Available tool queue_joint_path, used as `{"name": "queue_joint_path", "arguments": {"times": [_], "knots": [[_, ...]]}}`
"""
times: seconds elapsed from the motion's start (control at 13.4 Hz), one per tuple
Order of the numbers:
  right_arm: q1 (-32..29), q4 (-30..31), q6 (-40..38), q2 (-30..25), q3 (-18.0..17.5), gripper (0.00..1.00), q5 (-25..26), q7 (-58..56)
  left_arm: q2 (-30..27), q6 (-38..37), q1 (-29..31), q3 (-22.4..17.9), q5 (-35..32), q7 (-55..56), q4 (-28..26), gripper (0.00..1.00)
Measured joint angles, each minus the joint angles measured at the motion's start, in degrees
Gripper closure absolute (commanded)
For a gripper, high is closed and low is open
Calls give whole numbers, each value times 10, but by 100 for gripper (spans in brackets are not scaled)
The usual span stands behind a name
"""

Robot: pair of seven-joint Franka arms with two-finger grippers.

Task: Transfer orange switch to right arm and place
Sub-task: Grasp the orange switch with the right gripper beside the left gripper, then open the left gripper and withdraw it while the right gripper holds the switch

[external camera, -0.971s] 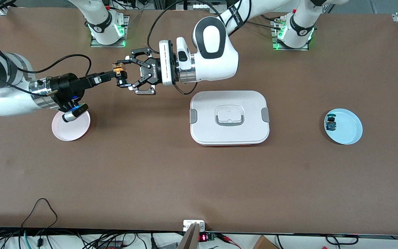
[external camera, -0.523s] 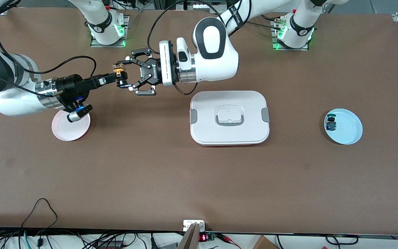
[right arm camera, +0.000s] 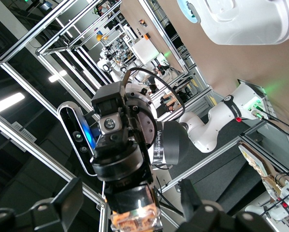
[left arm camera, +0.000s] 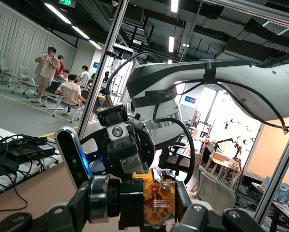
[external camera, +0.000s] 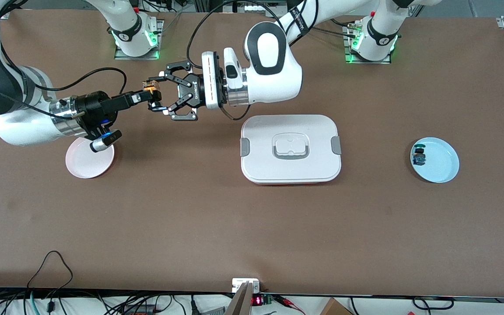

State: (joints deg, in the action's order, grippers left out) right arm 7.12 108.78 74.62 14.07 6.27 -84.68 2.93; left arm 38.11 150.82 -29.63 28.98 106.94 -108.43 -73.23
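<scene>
Handover was the step in hand, judged from how the two arms met in mid-air over the bare brown tabletop (external camera: pixel 190 210), toward the right arm's end of it. The tiny push-button switch with a black stubby body and an orange cap, the orange switch (external camera: pixel 151 89), sat pinched between the fingertips of the left hand (external camera: pixel 159 92), the wide black linkage-finger hand on the white left arm, whose fingers were pressed tight on it. The right hand (external camera: pixel 148 95), slim, black and straight-fingered, pointed straight at it from the other way, so the two hands stood nose to nose along one line, with the switch between them.

That line was what the coming move turned on: the switch lay right at the tips of the right hand, with no visible gap in the front view. In the left wrist view the switch (left arm camera: pixel 157 203) showed its orange body and metal contacts facing the approaching right hand (left arm camera: pixel 134 186). The right hand's fingers had not yet pressed onto the switch but stood spread around it.

Below the right arm's wrist lay the round pale pink plate (external camera: pixel 86 164), probably the place for the switch. The white lidded box (external camera: pixel 290 148) and the light blue plate (external camera: pixel 438 161), which held a blue-green switch (external camera: pixel 418 155), lay well apart.
</scene>
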Motion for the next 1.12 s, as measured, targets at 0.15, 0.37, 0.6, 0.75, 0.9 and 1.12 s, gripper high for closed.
{"name": "queue_joint_path", "arguments": {"times": [0.15, 0.37, 0.6, 0.75, 0.9, 1.12], "knots": [[0, 0, 0, 0, 0, 74, 0, -7, 0, 0, 0, 0, 0, 0, 0, 95], [0, 1, 0, -3, 0, 77, -2, -16, 0, -1, 0, 0, 1, 4, 2, 93], [0, 1, 0, -3, 0, 78, -2, -17, 0, -1, 0, 0, 1, 4, 2, 83], [0, 1, 0, -3, 0, 81, -2, -17, 0, -1, 0, 0, 1, 4, 2, 68], [0, 1, 0, -3, 0, 85, -2, -17, 0, -1, 0, 0, 1, 4, 2, 0], [0, 1, 0, -3, 0, 89, -2, -17, 0, 0, 0, -3, 1, 3, 3, 0]]}}
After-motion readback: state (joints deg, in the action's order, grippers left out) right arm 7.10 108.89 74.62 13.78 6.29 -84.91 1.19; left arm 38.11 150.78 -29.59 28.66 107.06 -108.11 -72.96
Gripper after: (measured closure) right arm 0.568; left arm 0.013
